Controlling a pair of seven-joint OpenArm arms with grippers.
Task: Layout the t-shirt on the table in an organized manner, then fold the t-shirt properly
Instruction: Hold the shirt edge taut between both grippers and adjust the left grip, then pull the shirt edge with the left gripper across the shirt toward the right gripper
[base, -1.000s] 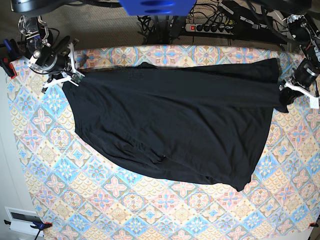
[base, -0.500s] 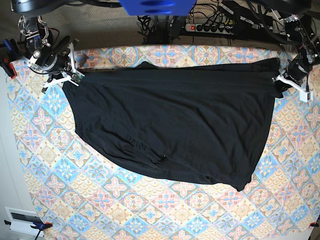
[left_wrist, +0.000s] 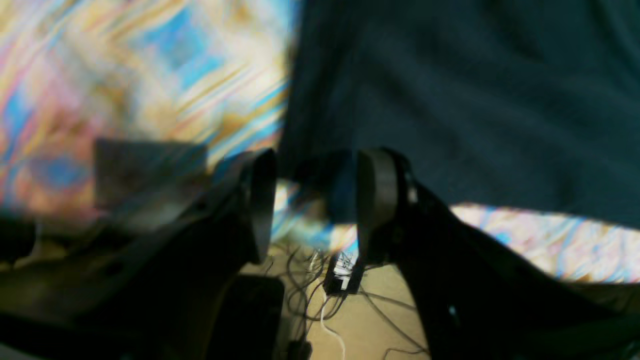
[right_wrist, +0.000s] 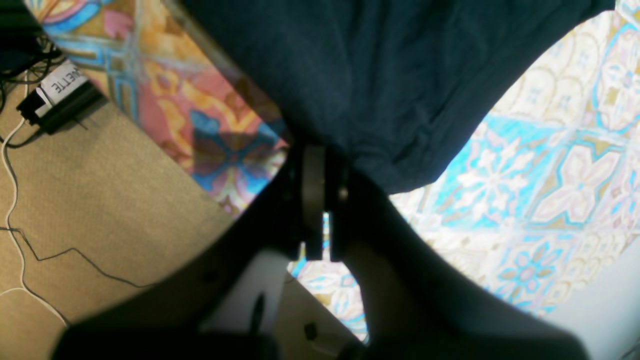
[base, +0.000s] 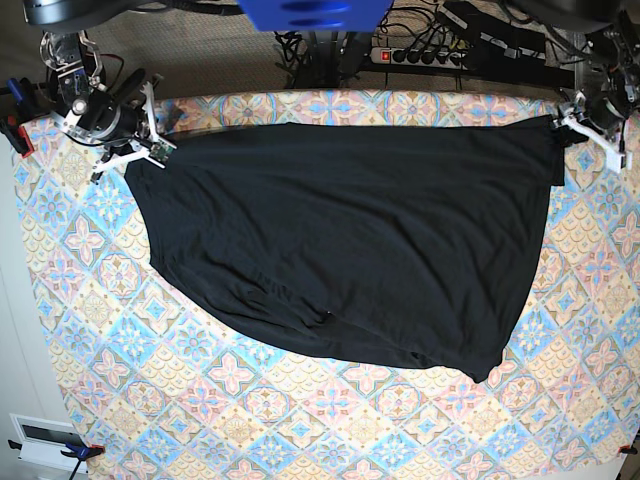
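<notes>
The shirt (base: 340, 240) stretches lengthwise between the right gripper (right_wrist: 322, 165), pinching one corner, and the left gripper (left_wrist: 312, 200), jaws apart, empty.

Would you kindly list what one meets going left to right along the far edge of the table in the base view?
Right gripper pinching one corner → t-shirt stretched over the table → left gripper at the other corner.

The left gripper (left_wrist: 310, 205) has its two dark fingers (left_wrist: 375, 195) wide apart. The black t-shirt (left_wrist: 465, 100) lies just past them, its edge near the tips. The colorful table (left_wrist: 150, 75) looks blurry. Cables (left_wrist: 320, 295) lie on the floor below
</notes>
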